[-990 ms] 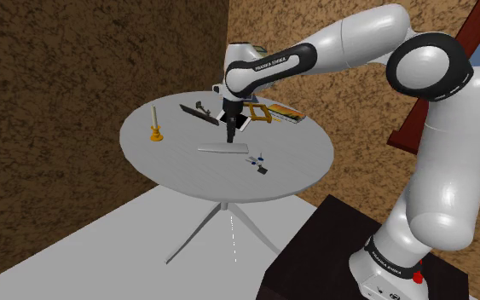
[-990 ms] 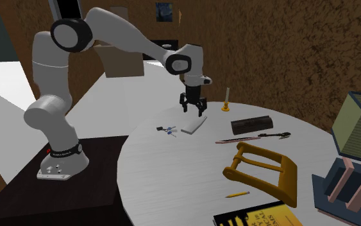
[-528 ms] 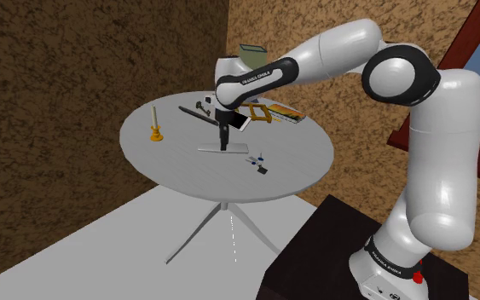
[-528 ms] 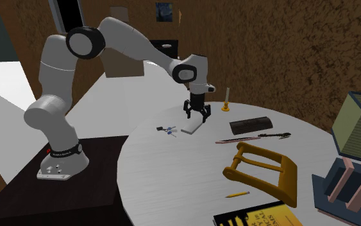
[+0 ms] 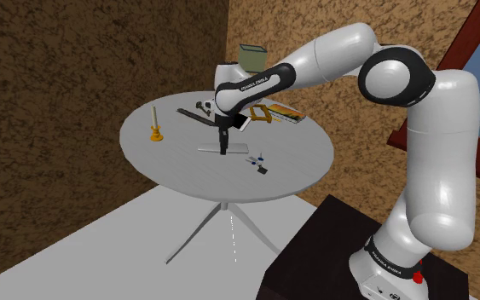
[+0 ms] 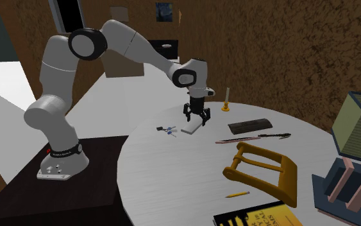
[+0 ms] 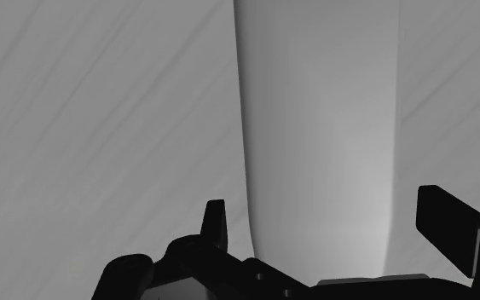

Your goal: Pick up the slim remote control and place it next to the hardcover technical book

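The gripper [image 7: 326,209] was held open, its fingers [image 7: 216,223] set either side of the pale slim remote [image 7: 315,102], which lay flat on the table [image 7: 101,128] between them, untouched. If closed off-centre, the thin remote could be tipped or squeezed out.

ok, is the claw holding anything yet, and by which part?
Nothing is held. The claw is open and straddles the pale grey remote, which lies flat on the table. Its fingers stand off the remote's long edges, not touching them.
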`<move>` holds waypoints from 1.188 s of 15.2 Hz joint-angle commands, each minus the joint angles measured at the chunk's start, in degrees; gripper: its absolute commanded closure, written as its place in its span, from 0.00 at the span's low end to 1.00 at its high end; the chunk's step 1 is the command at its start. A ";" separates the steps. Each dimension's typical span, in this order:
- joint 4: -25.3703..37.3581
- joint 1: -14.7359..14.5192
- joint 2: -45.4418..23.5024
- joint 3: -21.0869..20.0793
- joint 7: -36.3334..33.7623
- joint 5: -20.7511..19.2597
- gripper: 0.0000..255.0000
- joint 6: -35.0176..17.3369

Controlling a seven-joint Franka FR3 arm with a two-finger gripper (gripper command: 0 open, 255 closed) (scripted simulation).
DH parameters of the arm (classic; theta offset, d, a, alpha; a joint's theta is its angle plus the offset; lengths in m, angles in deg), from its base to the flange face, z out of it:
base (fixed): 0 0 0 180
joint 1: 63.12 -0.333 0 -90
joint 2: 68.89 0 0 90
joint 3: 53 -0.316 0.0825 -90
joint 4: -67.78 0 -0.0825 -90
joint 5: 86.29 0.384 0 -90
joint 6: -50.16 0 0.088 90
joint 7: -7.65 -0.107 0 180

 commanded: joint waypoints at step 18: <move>1.75 0.00 2.03 0.00 0.04 0.01 1.00 3.78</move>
